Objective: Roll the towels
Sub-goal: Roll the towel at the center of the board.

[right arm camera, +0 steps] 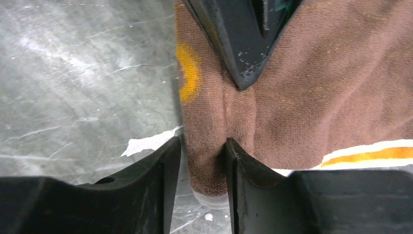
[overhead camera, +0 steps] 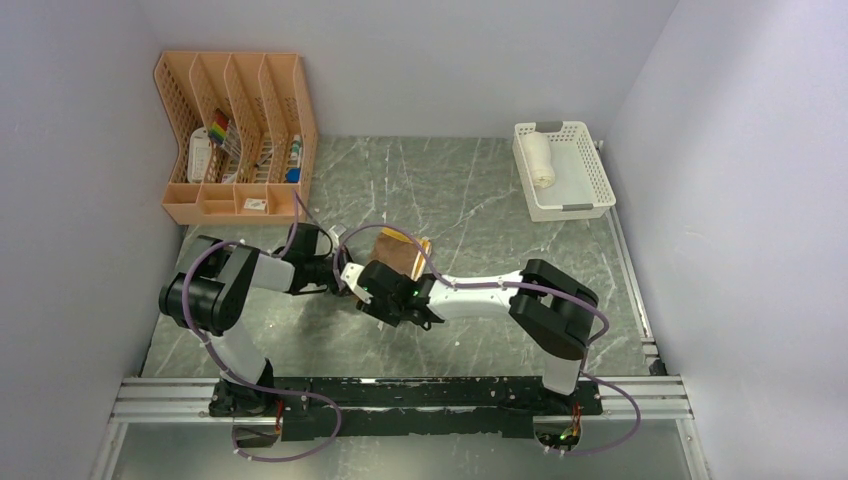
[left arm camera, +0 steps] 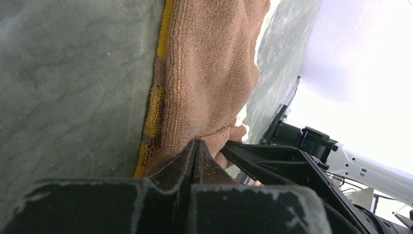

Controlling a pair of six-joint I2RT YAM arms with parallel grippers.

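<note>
The brown towel [overhead camera: 400, 255] lies mid-table, partly lifted at its near-left edge. In the left wrist view the brown towel [left arm camera: 209, 73] has a yellow strip along one side, and my left gripper [left arm camera: 197, 144] is shut on its edge. In the right wrist view my right gripper [right arm camera: 202, 146] closes round a thick fold of the brown towel [right arm camera: 311, 97], beside cream trim with an orange stripe. Both grippers meet at that edge: the left gripper [overhead camera: 343, 272] and the right gripper [overhead camera: 362, 285]. A rolled cream-white towel [overhead camera: 540, 160] lies in the basket. I see no separate mustard towel.
A white mesh basket [overhead camera: 585, 175] stands at the back right. An orange file organizer [overhead camera: 235, 140] with small items stands at the back left. A white scrap [right arm camera: 146, 144] lies on the grey marble table [overhead camera: 470, 190]. Walls close in on three sides.
</note>
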